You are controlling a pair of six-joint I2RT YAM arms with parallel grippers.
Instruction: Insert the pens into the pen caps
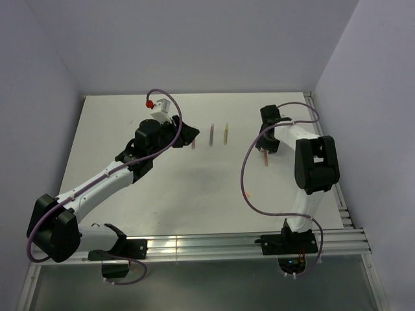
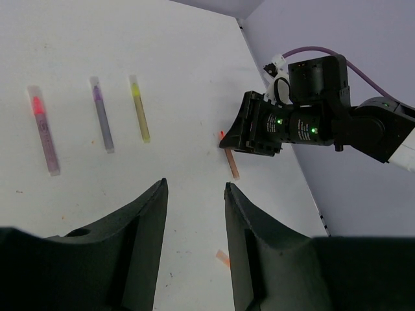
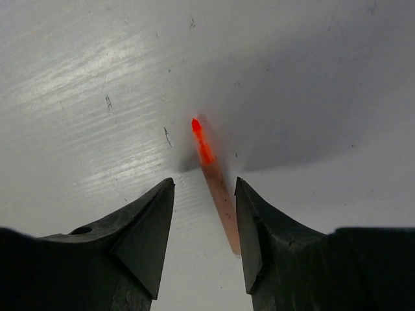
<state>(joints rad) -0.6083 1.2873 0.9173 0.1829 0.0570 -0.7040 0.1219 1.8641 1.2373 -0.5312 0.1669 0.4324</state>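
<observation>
The orange-red pen (image 3: 219, 194) lies flat on the table with its bright tip (image 3: 197, 127) bare. My right gripper (image 3: 204, 181) is open around it: the pen's shaft lies close along the right finger, with a wide gap to the left finger. Seen from above, that pen (image 1: 266, 158) sticks out below the right gripper (image 1: 268, 146). A small orange pen cap (image 2: 223, 258) lies loose on the table nearer my right gripper than my left one (image 2: 194, 183), which hangs open and empty above the surface. Further off lie the pink-red pen (image 2: 43, 133), the dark purple pen (image 2: 102, 116) and the yellow pen (image 2: 139, 110), side by side.
The three pens lie in a row (image 1: 212, 135) at mid-table between the two arms. The table's right edge and the side wall (image 1: 363, 129) run close to the right arm. A metal rail (image 1: 207, 245) spans the near edge.
</observation>
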